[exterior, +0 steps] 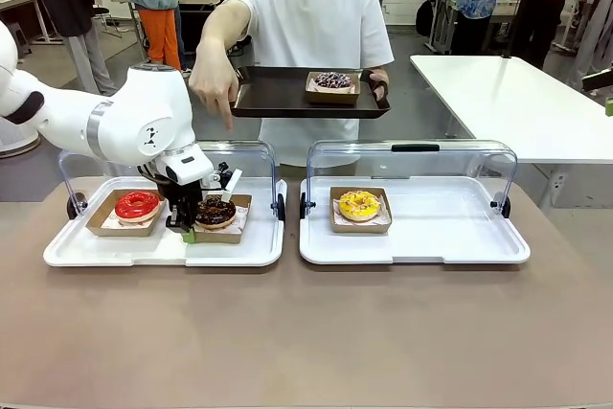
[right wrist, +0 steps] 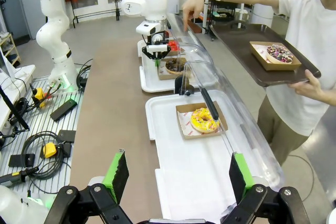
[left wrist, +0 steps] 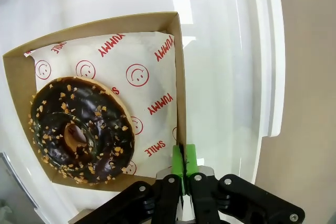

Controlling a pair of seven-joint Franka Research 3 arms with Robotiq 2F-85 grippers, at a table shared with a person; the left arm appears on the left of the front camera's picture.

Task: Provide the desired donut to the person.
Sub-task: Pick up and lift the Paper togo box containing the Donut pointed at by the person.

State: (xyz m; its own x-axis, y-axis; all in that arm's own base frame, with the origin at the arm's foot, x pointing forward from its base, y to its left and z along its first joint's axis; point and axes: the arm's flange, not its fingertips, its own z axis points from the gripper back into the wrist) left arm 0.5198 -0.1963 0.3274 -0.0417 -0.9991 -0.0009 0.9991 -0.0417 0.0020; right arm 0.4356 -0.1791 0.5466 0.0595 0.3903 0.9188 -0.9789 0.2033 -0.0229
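A chocolate donut (exterior: 215,210) (left wrist: 79,129) with nut crumbs lies in a brown cardboard box (left wrist: 105,30) on the left white tray (exterior: 144,252). My left gripper (exterior: 189,229) (left wrist: 183,156) is shut, its green pads pinching that box's side wall. The person (exterior: 306,26) in white points a finger (exterior: 227,123) down at this donut. Their other hand holds a dark serving tray (exterior: 278,93) (right wrist: 247,51) carrying a boxed purple-sprinkled donut (exterior: 332,80). My right gripper (right wrist: 178,177) stands open, well short of the right tray (right wrist: 173,171).
A red donut (exterior: 137,205) sits boxed beside the chocolate one. A yellow donut (exterior: 359,204) (right wrist: 205,120) sits boxed on the right white tray (exterior: 441,237). Both trays have clear lids (exterior: 412,155) raised at the back. Bare brown table (exterior: 306,332) lies in front.
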